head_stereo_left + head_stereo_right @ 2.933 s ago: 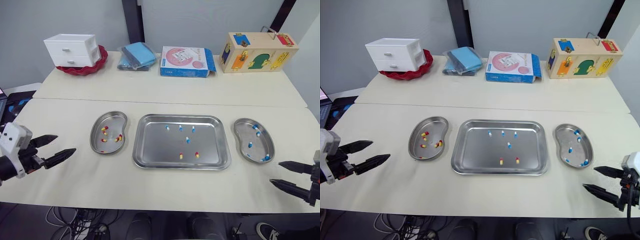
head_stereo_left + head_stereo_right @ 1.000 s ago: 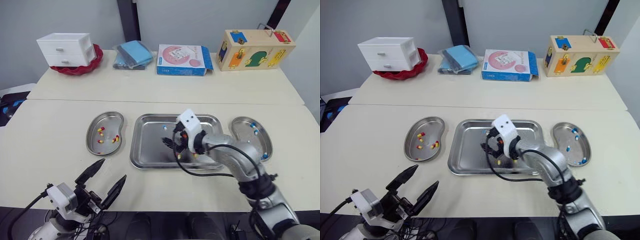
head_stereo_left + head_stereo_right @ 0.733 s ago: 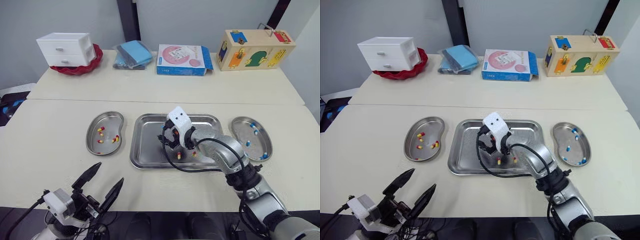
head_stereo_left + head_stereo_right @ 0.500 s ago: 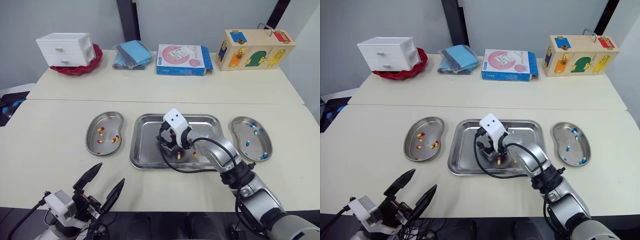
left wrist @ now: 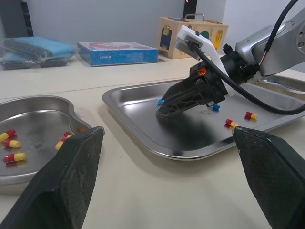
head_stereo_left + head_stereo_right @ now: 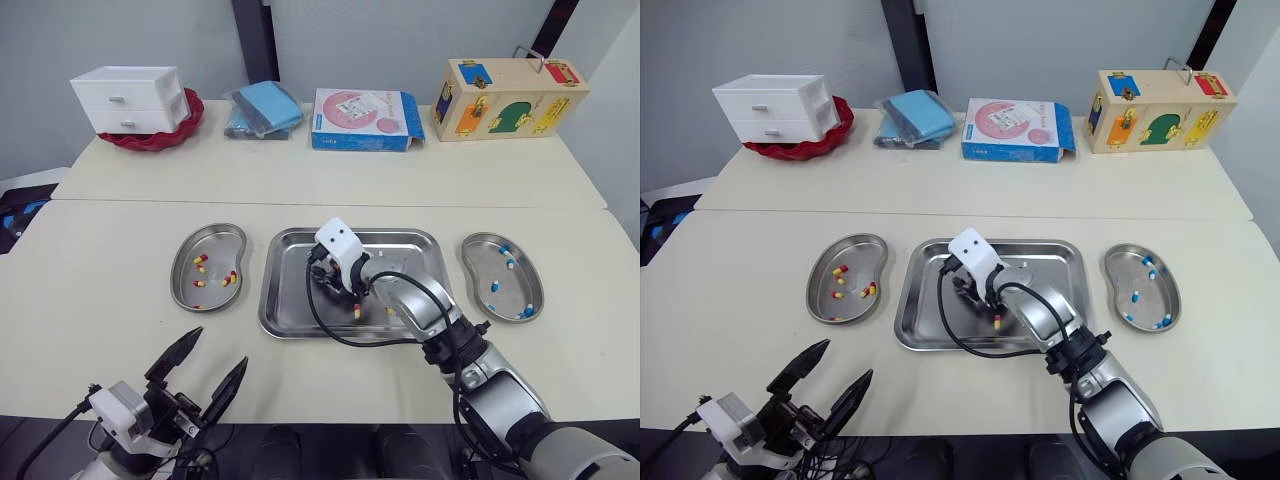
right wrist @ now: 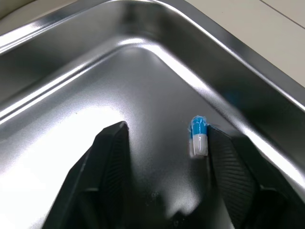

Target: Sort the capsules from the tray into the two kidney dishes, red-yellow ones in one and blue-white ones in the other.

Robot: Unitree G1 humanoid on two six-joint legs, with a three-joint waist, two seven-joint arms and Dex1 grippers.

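Right end effector [image 7: 164,143] shifted left — blue-white capsule [image 7: 198,138] lies along its fingers [image 7: 107,162].

No text can be read; print on the blue box [image 6: 362,105], well beyond the right end effector [image 7: 165,129], cannot be made out.

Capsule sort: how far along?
Partly done: left dish holds red-yellow capsules, right dish holds blue-white ones. In hand: the open right tool straddles a blue-white capsule in the tray, not yet gripped. To go: two tray red-yellows and at least one other blue-white.
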